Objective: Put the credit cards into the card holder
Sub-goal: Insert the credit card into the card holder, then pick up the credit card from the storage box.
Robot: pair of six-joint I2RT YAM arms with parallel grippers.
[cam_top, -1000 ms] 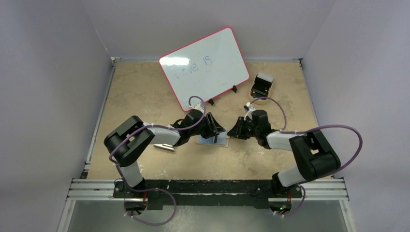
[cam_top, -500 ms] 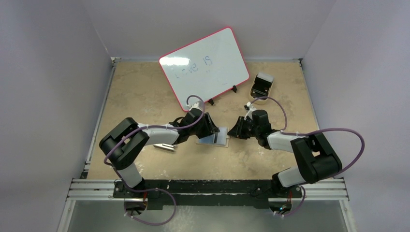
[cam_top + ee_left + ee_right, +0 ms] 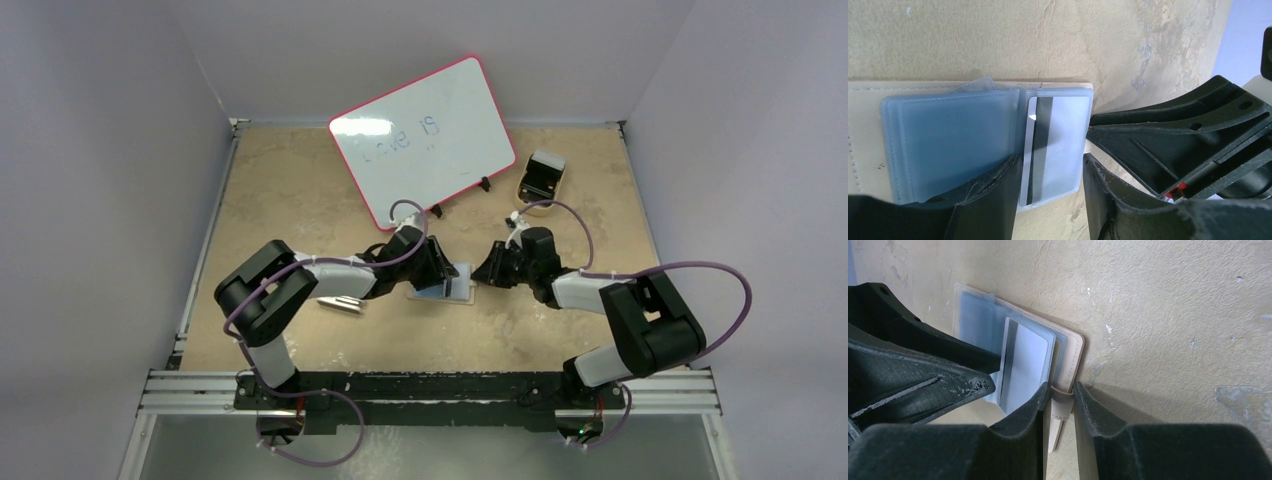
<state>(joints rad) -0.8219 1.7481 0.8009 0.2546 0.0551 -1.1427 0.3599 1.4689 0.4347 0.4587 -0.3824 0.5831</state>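
The beige card holder (image 3: pixel 460 291) lies open on the table, its bluish clear sleeves (image 3: pixel 948 135) facing up. A pale grey credit card (image 3: pixel 1060 135) with a dark stripe lies partly in the right sleeve. My left gripper (image 3: pixel 1052 159) straddles this card, and its fingers (image 3: pixel 998 195) touch both long edges. My right gripper (image 3: pixel 1062 388) is shut on the holder's tan snap tab (image 3: pixel 1063 400) at the beige rim (image 3: pixel 1075 352). The card also shows in the right wrist view (image 3: pixel 1030 360). No orange-tan card shows.
A red-framed whiteboard (image 3: pixel 420 135) stands propped at the back centre. A tan oval tray (image 3: pixel 528 192) with a black and silver-white block in it sits at the back right. A pale flat silver piece (image 3: pixel 340 303) lies under my left forearm. The two grippers (image 3: pixel 443 268) (image 3: pixel 487 272) nearly touch.
My left arm's elbow swung out to the left and came back. The card between its fingers shifted slightly on the holder. The right arm held still.
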